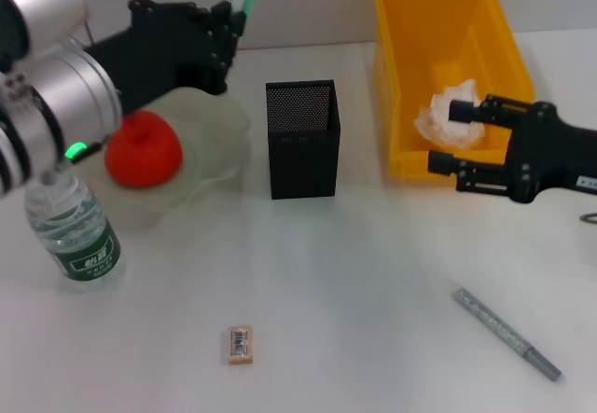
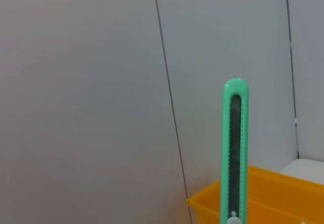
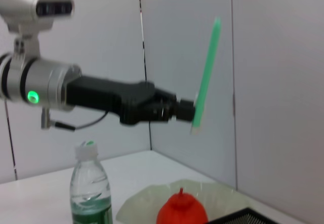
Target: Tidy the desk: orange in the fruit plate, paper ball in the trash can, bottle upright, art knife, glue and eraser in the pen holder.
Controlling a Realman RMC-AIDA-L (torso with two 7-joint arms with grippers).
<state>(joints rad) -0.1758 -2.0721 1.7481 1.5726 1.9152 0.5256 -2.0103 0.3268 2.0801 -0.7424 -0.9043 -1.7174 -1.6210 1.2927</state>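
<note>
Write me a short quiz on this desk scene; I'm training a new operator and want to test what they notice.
1. True or false: the orange already lies in the fruit plate.
2. What does the left hand hold? A) the glue B) the art knife C) the eraser
3. Fill in: the paper ball lies inside the ____.

Key
1. True; the bottle stands upright in front of the plate.
2. B. The art knife sticks up from the left hand, raised above the desk behind the pen holder. The glue and the eraser lie on the desk.
3. Trash can; the right hand is open just beside its front wall.
</note>
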